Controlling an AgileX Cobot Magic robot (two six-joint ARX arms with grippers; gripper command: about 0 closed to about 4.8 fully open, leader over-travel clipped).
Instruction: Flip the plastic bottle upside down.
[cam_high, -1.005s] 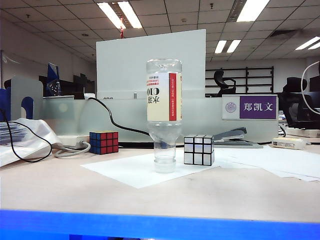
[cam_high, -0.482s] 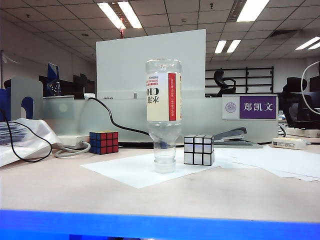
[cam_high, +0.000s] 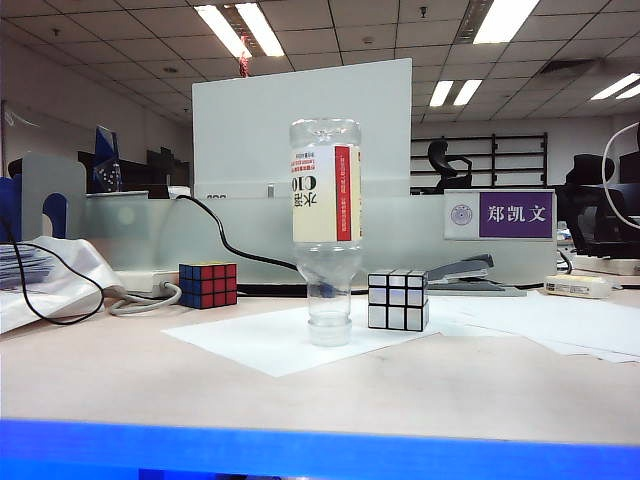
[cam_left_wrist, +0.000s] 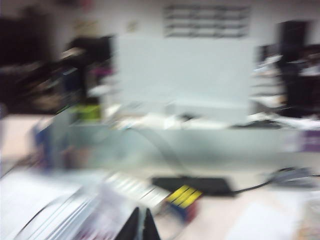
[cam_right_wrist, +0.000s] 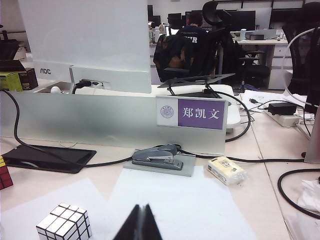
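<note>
The plastic bottle (cam_high: 327, 230) stands upside down on its clear cap, on a white sheet of paper (cam_high: 262, 345) in the middle of the desk; its cream label with the red stripe reads inverted. No gripper touches it, and neither arm shows in the exterior view. In the blurred left wrist view, my left gripper (cam_left_wrist: 141, 221) is shut and empty over the left part of the desk. My right gripper (cam_right_wrist: 141, 216) is shut and empty above white paper, near a silver cube (cam_right_wrist: 65, 227). Only the left wrist view shows part of the bottle, at its lower right edge.
A silver mirror cube (cam_high: 397, 300) sits just right of the bottle, and a coloured cube (cam_high: 208, 284) sits to its left. A stapler (cam_high: 465, 272), a purple nameplate (cam_high: 500, 214), a monitor (cam_high: 260, 130), cables and loose papers lie behind and beside them.
</note>
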